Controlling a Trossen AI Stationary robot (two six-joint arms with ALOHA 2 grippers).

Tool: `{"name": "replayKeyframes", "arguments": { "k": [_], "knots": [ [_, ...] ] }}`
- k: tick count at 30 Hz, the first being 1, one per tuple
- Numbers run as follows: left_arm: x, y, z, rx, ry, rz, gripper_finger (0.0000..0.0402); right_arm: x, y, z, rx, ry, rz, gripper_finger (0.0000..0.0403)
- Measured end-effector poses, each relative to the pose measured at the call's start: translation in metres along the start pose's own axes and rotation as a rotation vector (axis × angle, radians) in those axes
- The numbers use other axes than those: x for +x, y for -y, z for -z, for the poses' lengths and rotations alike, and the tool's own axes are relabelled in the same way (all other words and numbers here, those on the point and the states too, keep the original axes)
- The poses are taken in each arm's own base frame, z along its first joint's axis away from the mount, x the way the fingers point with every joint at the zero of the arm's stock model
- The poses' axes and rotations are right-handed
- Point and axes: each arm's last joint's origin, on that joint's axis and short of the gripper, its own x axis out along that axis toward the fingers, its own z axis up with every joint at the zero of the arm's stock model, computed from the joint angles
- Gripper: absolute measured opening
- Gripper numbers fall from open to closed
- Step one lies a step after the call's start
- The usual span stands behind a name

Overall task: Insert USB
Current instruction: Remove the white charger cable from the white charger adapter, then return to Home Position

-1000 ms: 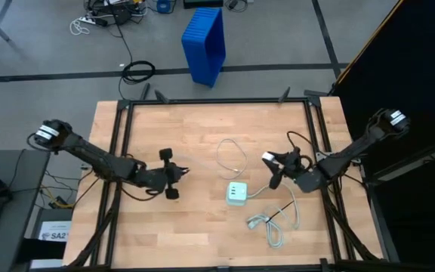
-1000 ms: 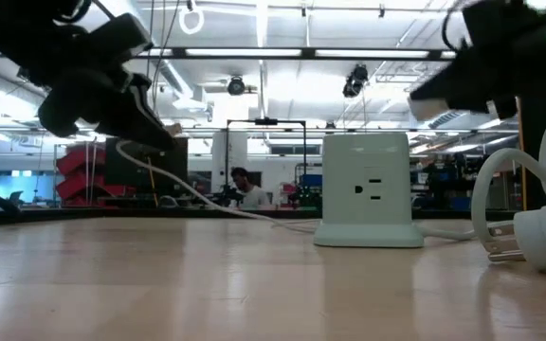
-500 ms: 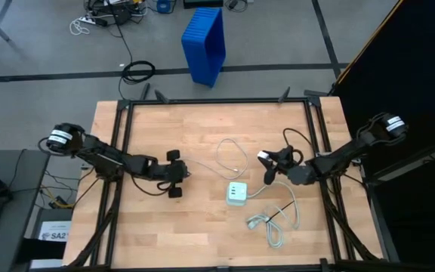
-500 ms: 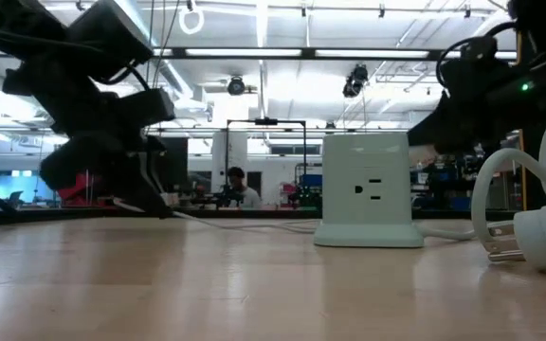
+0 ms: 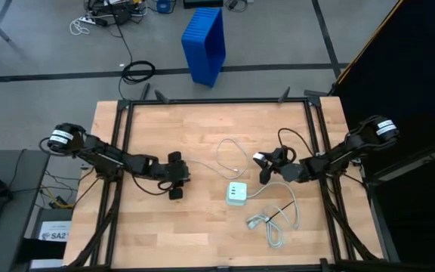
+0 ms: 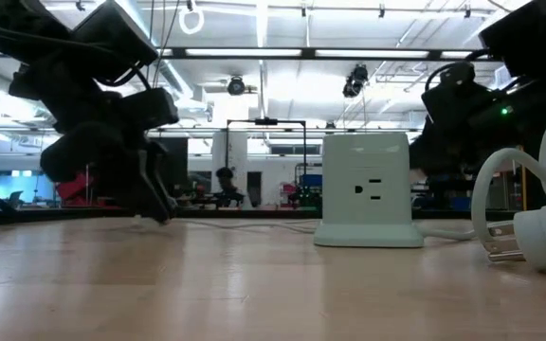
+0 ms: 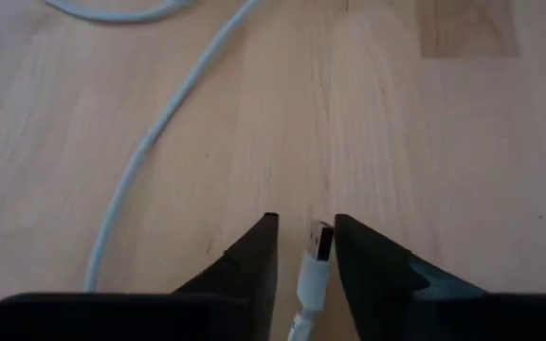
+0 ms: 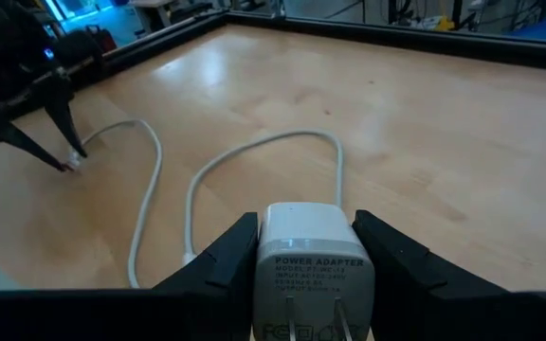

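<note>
USB (image 7: pixel 317 254) plug sits between your left gripper's (image 7: pixel 300 237) open jaws, lowered to the table (image 5: pixel 202 143) since a second ago; grasp comes next. Your right gripper (image 8: pixel 303 248) has drawn nearer, jaws clamping the charger block (image 8: pixel 313 254).

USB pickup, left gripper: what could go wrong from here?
1. The USB plug lies between the left gripper fingers, not yet pinched, with only its tip past them; closing may grip it skewed.
2. The right gripper holds a white adapter above the looping cable; it might snag.

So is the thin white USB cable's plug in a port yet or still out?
Out. The thin white USB cable's silver-tipped plug lies on the bare wooden table between the left gripper jaws, apart from the pale boxy charger block.
</note>
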Motion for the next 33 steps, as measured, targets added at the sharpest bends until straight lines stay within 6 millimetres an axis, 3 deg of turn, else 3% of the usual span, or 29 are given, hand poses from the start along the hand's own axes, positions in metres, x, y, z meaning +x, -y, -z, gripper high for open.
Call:
{"name": "replayKeyframes", "arguments": {
  "k": [11, 22, 28, 33],
  "knots": [
    [-0.008, 0.005, -0.041, -0.02, 0.074, 0.009, 0.0124, 0.002, 0.006, 0.006, -0.036, -0.048, 0.044, 0.0116],
    [-0.009, 0.005, -0.044, -0.022, 0.081, 0.011, 0.0122, 0.007, 0.018, 0.014, 0.013, -0.197, 0.067, 0.0116],
    [-0.009, 0.005, -0.045, -0.023, 0.086, 0.011, 0.0122, 0.023, 0.005, -0.004, 0.024, -0.319, 0.048, 0.0116],
    [-0.009, 0.005, -0.045, -0.035, 0.086, 0.011, 0.0122, 0.033, -0.012, -0.035, -0.067, -0.46, 0.153, 0.0116]
  ]
}}
